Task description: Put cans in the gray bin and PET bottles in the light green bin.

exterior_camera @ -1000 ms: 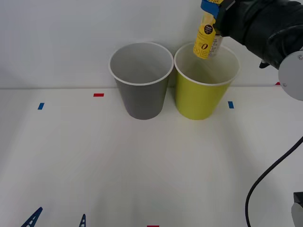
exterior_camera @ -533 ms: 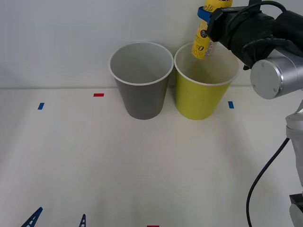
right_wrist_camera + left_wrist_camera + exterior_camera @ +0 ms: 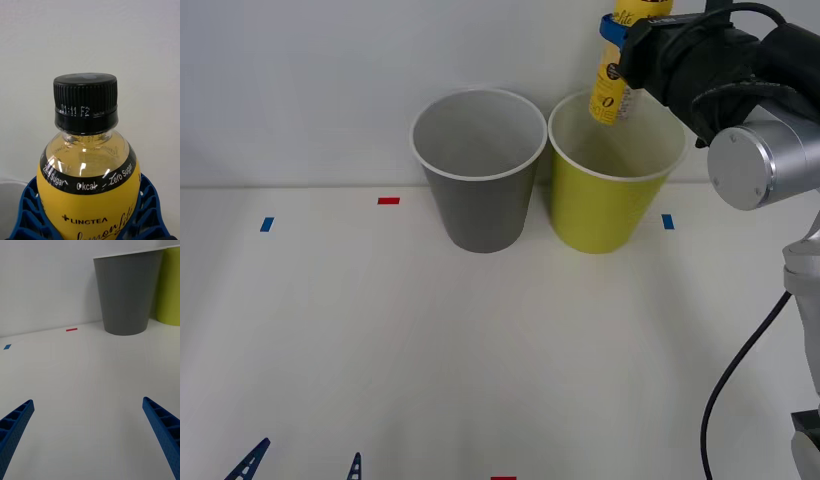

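My right gripper (image 3: 625,25) is shut on the small yellow PET bottle (image 3: 612,85), holding it tilted over the back rim of the light green bin (image 3: 595,210). In the right wrist view the blue fingers (image 3: 26,210) clasp the bottle (image 3: 88,176) on both sides below its black cap (image 3: 85,99). The gray bin (image 3: 478,200) stands just left of the green one, nearly touching it. My left gripper (image 3: 302,465) is open and low at the table's near left edge. Its wrist view shows the gripper (image 3: 90,435) with nothing in it, facing the gray bin (image 3: 125,296) and the green bin (image 3: 170,285).
Both bins stand close to the white back wall. Small red tape (image 3: 388,201) and blue tape (image 3: 266,224) marks lie on the white table (image 3: 500,340). A black cable (image 3: 740,370) hangs at the right.
The right arm has swung its wrist in from the right and lowered the bottle a little. The bottle stays above the green bin. The left arm has not moved.
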Controlling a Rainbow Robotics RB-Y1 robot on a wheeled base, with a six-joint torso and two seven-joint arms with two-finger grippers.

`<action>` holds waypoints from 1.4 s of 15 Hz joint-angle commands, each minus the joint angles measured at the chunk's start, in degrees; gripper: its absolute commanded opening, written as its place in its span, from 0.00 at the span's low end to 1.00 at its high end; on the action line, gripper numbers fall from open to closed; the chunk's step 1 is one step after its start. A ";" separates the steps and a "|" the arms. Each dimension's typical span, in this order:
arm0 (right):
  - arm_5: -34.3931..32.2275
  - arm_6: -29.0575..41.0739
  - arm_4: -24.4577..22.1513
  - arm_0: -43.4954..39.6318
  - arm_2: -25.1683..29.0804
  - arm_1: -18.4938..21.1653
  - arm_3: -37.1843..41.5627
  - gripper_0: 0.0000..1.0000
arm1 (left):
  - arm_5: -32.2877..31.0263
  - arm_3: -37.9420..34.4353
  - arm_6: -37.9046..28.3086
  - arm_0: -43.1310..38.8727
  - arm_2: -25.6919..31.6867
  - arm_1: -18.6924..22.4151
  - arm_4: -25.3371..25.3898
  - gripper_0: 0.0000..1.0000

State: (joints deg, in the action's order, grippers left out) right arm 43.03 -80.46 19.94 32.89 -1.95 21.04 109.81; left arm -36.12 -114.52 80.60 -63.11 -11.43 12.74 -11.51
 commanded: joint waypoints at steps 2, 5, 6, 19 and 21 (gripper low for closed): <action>0.03 -0.05 -1.40 -0.02 0.02 0.05 -0.03 0.08 | 0.00 0.00 0.00 0.00 0.00 0.00 0.00 1.00; 0.03 -0.05 -1.57 -0.02 0.28 0.05 -0.03 1.00 | 0.00 0.00 0.00 0.00 0.00 0.00 0.00 1.00; 0.03 -0.13 -1.22 -0.02 0.63 -0.04 0.50 1.00 | 0.00 0.00 0.00 0.00 0.00 0.00 0.00 1.00; 0.03 0.75 3.70 -36.94 2.13 -0.74 36.53 1.00 | 0.00 0.00 0.00 0.00 0.00 0.00 0.00 1.00; 0.03 0.75 3.79 -43.00 2.13 -0.74 39.87 1.00 | 0.00 0.00 0.00 0.00 0.00 0.00 0.00 1.00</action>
State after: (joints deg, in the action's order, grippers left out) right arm 43.07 -79.73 23.42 -6.75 0.16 20.27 147.44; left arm -36.12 -114.53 80.60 -63.11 -11.43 12.74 -11.51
